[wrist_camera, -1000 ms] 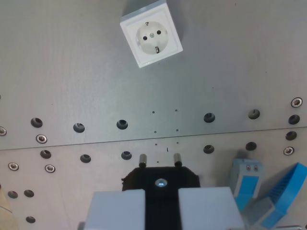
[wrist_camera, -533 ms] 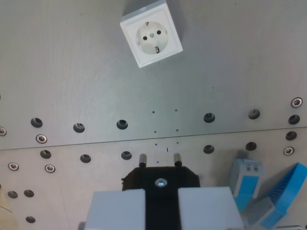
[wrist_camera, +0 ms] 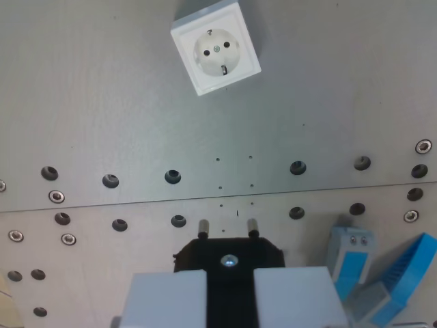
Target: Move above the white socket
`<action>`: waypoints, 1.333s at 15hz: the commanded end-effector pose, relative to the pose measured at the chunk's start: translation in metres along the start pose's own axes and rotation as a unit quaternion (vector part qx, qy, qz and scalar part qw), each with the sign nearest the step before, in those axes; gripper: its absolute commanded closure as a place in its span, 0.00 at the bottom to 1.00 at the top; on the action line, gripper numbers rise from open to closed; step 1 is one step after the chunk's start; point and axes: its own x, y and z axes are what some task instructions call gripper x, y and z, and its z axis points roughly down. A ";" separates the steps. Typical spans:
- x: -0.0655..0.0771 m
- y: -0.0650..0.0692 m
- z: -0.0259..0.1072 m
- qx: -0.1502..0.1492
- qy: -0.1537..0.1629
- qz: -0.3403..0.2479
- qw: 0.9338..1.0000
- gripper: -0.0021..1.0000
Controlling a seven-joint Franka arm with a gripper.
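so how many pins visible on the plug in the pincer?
2: left pin and right pin, side by side on the black plug, pointing toward the white socket.

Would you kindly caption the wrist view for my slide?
Gripper holding a black plug, white socket ahead.

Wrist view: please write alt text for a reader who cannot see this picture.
A gripper holds a black plug, its two pins pointing up the picture toward a white socket on a grey metal plate. Blue parts lie at the lower right.
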 end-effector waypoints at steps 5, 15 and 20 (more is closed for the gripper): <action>0.002 0.001 0.021 0.001 0.029 -0.040 0.999 1.00; 0.004 0.001 0.065 -0.002 0.039 -0.084 0.996 1.00; 0.006 0.000 0.089 -0.005 0.036 -0.106 0.994 1.00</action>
